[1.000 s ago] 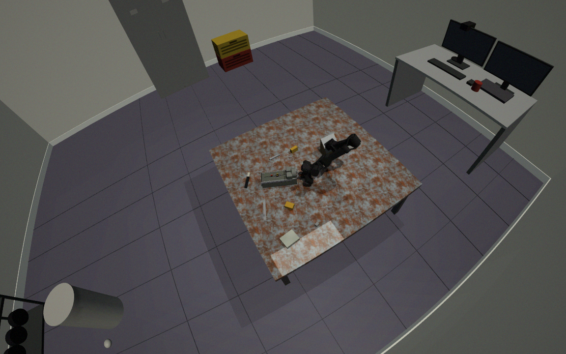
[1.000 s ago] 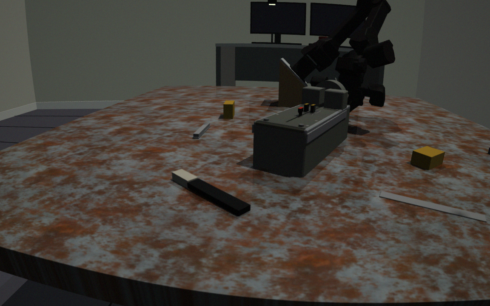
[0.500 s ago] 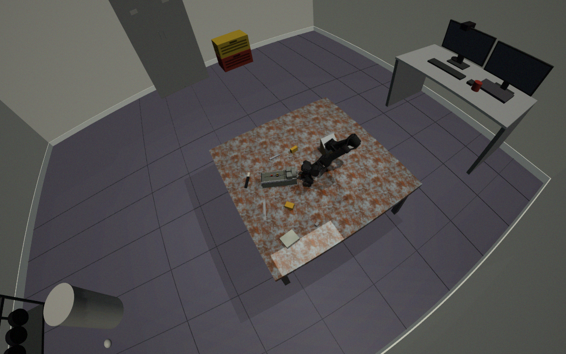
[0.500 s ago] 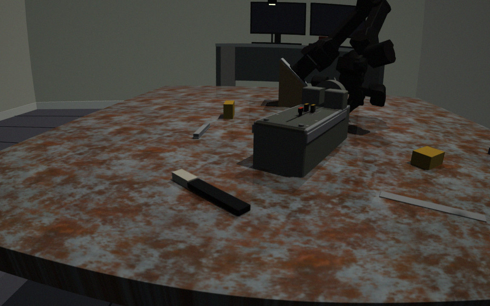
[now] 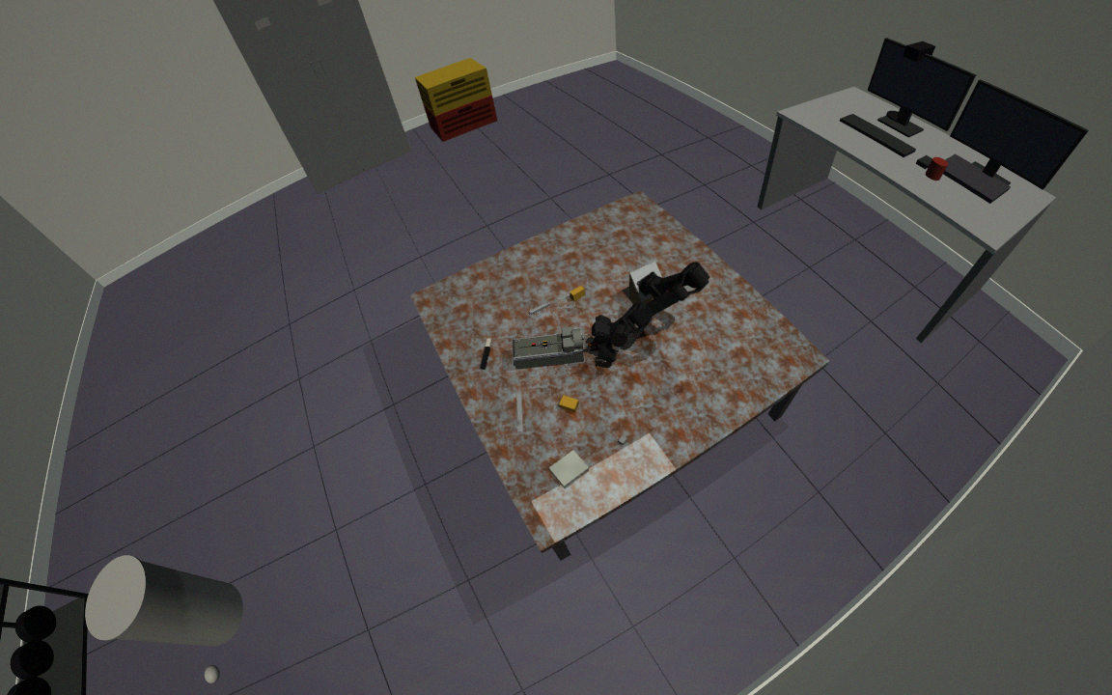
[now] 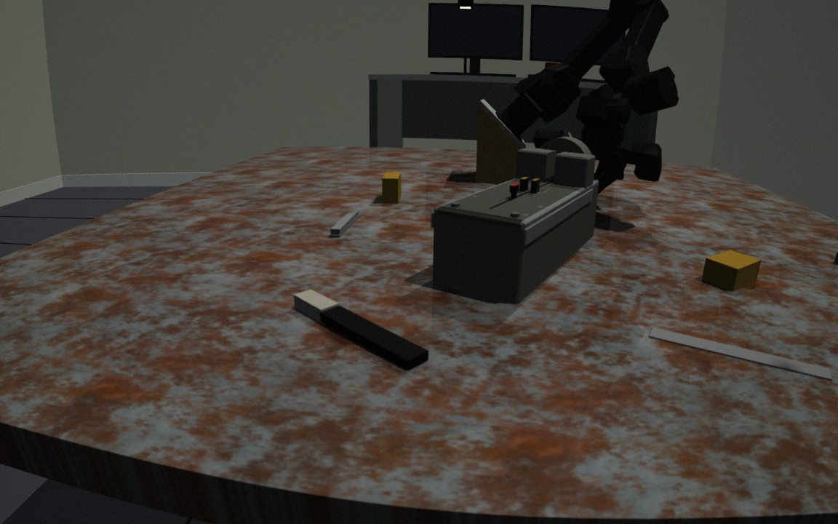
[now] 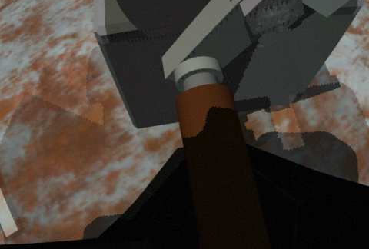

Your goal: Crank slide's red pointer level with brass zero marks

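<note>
The grey machine (image 5: 534, 359) (image 6: 474, 254) (image 7: 127, 87) stands on the table. On its top, the slide's red pointer (image 5: 533, 345) (image 6: 513, 188) is off the two brass marks, a short gap toward the end away from my arm. The brass marks (image 5: 544, 343) (image 6: 535, 185) sit side by side. The crank arm (image 7: 207, 30) slants down and left from its hub in the wrist view and ends at the orange-brown handle (image 7: 204, 104). My gripper (image 7: 206, 156) is shut on the handle, at the machine's arm-side end; the fingertips are mostly dark.
A black and cream bar (image 5: 485, 354) (image 6: 369, 332) lies beyond the machine's far end. Yellow blocks (image 5: 577, 292) (image 6: 731, 270) lie on either side, with thin strips (image 5: 519, 411) (image 6: 735, 351) nearby. A white-faced wedge (image 6: 495, 146) stands near the arm. A pale square (image 5: 569, 467) lies near the table edge.
</note>
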Action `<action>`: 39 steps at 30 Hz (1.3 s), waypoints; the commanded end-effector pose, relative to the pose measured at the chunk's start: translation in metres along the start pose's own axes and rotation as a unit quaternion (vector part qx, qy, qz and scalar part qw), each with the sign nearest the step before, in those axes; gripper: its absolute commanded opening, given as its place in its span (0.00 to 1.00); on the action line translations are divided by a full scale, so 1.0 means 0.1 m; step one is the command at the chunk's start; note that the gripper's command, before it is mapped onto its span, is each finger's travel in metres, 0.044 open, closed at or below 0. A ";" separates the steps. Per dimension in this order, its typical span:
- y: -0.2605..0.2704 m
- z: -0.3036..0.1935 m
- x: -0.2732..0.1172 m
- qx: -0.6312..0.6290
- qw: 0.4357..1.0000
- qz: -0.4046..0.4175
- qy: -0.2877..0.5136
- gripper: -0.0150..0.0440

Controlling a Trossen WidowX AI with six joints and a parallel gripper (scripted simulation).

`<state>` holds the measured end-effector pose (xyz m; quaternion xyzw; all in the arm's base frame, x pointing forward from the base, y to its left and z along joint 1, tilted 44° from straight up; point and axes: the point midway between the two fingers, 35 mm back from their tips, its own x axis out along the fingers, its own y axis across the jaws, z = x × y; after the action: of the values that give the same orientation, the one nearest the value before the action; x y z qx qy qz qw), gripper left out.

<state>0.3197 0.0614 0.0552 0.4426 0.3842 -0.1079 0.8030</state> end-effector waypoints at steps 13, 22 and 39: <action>0.10 0.07 -0.08 0.001 1.000 0.012 -0.004 0.25; 0.13 0.11 -0.12 0.001 1.000 0.012 -0.004 0.25; 0.10 0.25 -0.26 0.001 1.000 0.011 -0.005 0.25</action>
<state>0.3212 0.0469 0.0851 0.4477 0.3791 -0.1000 0.8036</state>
